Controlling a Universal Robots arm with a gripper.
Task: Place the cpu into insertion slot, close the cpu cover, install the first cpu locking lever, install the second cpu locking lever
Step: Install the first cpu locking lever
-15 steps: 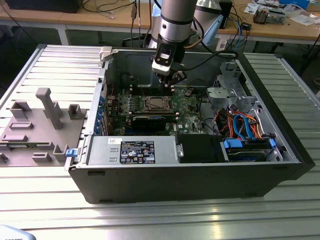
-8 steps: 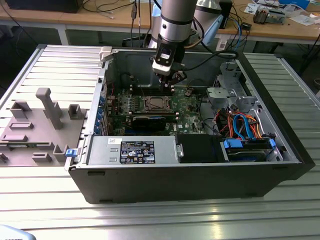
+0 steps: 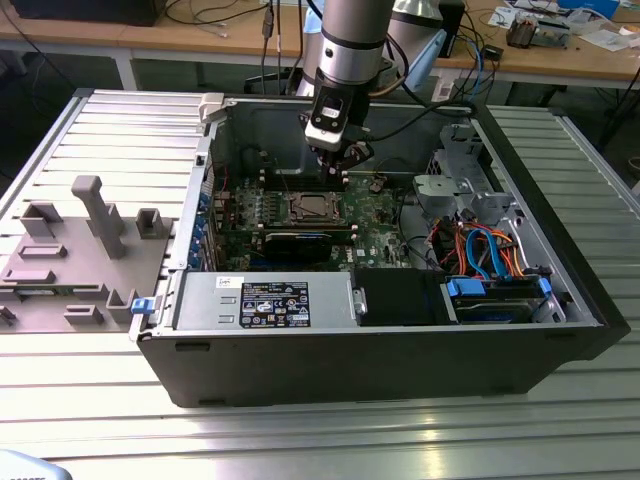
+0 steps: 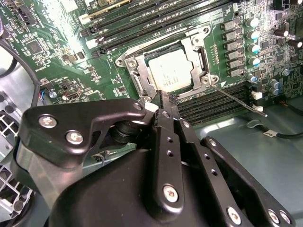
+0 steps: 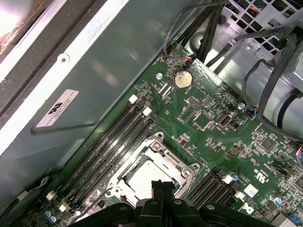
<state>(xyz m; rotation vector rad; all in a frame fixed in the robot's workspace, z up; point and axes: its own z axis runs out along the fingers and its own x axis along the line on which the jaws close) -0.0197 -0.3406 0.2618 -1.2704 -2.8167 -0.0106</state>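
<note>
- The ribbed grey metal surface [image 3: 300, 440] carries the open black computer case [image 3: 330, 360], which lies on its side so I can reach in from above.
- The green circuit board [image 3: 372, 215] lies flat on the case floor, socket facing up.
- My black gripper [image 3: 337, 152] hangs at 12 o'clock from the socket in the exterior view. Its fingers are pressed together with nothing between them, and the narrow tip probably suits pushing.
- The square silver-rimmed insertion slot [image 3: 312, 207] sits mid-board.
- The thin silvery cpu cover [image 4: 143, 82] lies folded down flat, framing the chip.
- The square silver-grey cpu [image 4: 173, 71] rests seated in the slot, its top showing through the cut-out.
- A thin silvery locking lever [image 4: 236, 99] juts away from the socket's corner and looks unlatched to me.
</note>
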